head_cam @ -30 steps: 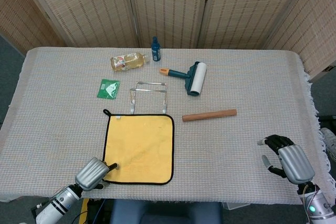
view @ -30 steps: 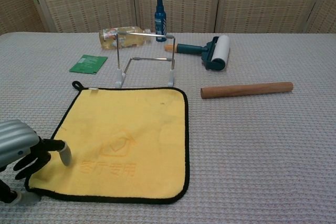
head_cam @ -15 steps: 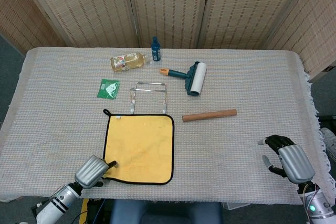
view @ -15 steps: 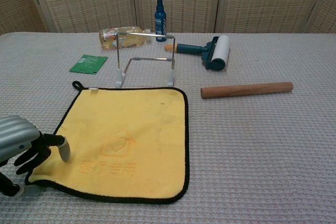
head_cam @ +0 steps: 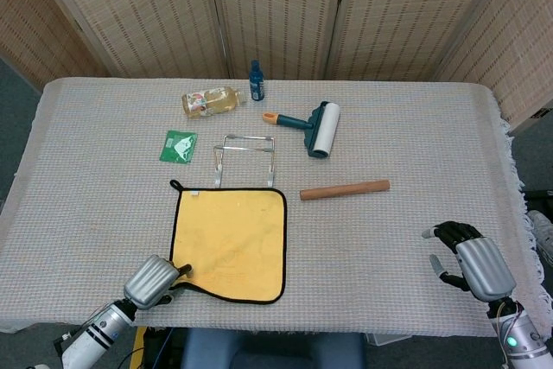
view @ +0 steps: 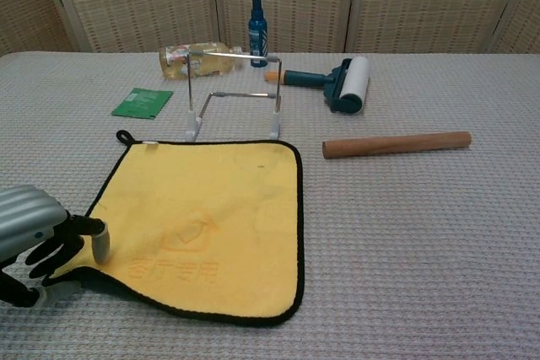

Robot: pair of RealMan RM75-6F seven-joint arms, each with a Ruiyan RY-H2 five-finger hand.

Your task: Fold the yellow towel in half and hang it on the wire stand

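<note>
Fingers (view: pixel 72 227) pinch the yellow towel (view: pixel 211 229) corner, partly hidden.

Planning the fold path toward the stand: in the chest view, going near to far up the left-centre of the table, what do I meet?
left hand at the towel's near corner → yellow towel → wire stand → lying juice bottle → blue spray bottle

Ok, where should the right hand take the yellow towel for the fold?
Probably the near right corner of the yellow black-edged towel, approached from the right. The towel lies flat, the left hand already pinches its near left corner, and the right hand sits free on that side.
</note>
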